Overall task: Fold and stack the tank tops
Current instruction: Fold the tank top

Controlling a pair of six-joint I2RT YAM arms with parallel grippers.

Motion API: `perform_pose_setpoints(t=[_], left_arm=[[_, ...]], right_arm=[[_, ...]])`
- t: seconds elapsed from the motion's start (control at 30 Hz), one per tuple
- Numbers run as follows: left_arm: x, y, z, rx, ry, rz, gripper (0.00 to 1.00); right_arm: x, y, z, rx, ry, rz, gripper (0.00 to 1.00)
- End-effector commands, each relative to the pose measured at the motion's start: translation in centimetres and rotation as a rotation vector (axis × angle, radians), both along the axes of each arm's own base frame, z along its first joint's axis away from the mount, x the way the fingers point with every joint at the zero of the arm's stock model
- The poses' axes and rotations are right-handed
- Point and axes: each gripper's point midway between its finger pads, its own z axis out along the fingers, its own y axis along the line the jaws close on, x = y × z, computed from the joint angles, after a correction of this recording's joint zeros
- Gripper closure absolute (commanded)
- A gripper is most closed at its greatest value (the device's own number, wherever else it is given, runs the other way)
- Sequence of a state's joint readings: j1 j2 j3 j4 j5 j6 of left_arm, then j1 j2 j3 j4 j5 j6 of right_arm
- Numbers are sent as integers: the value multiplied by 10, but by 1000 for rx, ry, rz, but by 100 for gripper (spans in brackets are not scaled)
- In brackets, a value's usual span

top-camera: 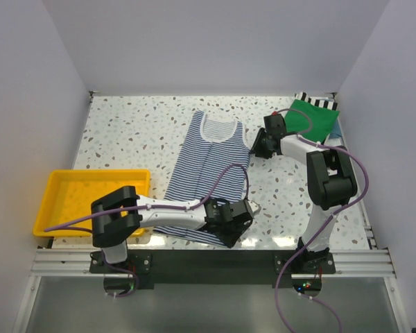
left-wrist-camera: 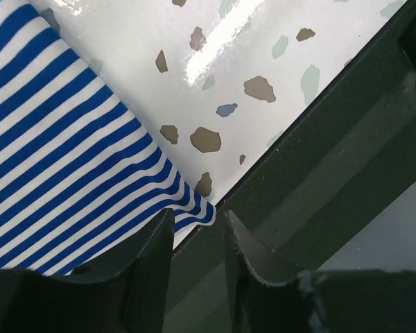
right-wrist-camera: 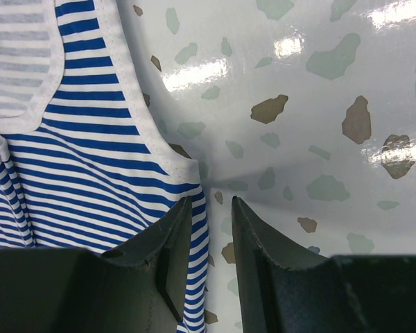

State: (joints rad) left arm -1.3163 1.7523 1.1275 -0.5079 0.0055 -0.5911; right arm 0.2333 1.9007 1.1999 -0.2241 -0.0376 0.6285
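Yellow plastic tray (top-camera: 97, 174) at the left edge of speckled tabletop (top-camera: 139, 139)

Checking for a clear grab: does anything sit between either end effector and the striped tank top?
Nothing visible does. The left end effector brackets the near hem corner of the navy-and-white striped cloth tank top; the right end effector sits at its side edge.

The left arm (top-camera: 173, 206) is lying low, stretched toward its right, with the left gripper (left-wrist-camera: 197, 225) pointing down and its jaws standing slightly parted. The right arm (top-camera: 329, 180) is standing bent leftward at the elbow, the right gripper (right-wrist-camera: 211, 208) angling down, jaws narrowly parted.
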Motion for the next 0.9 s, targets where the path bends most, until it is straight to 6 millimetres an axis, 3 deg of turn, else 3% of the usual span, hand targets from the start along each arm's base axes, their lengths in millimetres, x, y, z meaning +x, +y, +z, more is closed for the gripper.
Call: perform_pose_setpoints(t=[0.0, 0.23, 0.43, 0.67, 0.87], left_arm=[[-9, 3, -7, 25, 31, -10, 62], [-8, 7, -16, 55, 26, -1, 78], [2, 14, -12, 71, -20, 58, 99], [29, 38, 10, 24, -54, 223, 100], [39, 54, 12, 16, -46, 281, 100]], right_arm=[[15, 1, 34, 15, -85, -8, 67], [15, 2, 29, 19, -79, -5, 67], [12, 2, 31, 19, -87, 5, 66], [7, 7, 42, 10, -115, 25, 65], [3, 19, 24, -19, -70, 45, 66]])
